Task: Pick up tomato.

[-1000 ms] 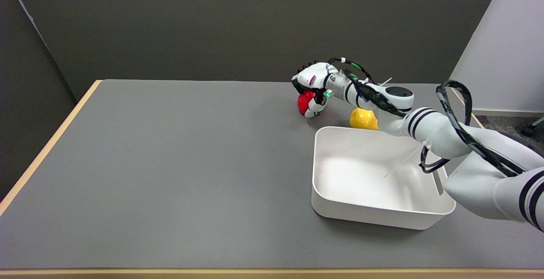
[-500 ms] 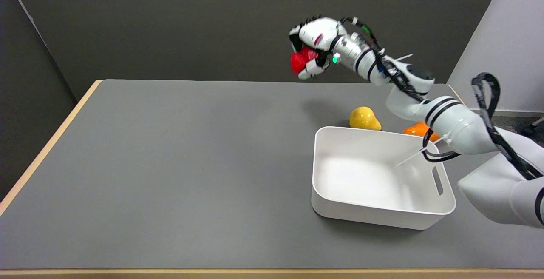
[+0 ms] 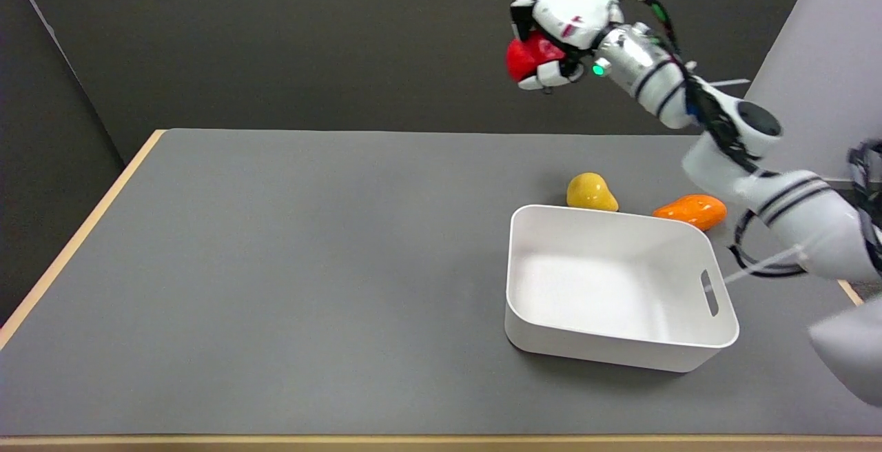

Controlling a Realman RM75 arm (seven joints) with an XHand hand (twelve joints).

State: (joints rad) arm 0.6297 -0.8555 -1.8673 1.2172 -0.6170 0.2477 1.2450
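The red tomato (image 3: 524,58) is high in the air above the table's far side, gripped by my right hand (image 3: 558,32). The white hand curls over the tomato's top and right side, with fingers wrapped under it, so only the tomato's left part shows. The right arm stretches up to it from the lower right of the picture.
A white rectangular bin (image 3: 689,355) with nothing in it stands on the grey table (image 3: 275,266) at the right. Behind it lie a yellow pear-shaped fruit (image 3: 590,192) and an orange fruit (image 3: 691,211). A grey wall rises past the table's far edge.
My right hand has lifted the tomato from the table, first straight up and then further up and to the right. The orange fruit came into view as the arm rose.
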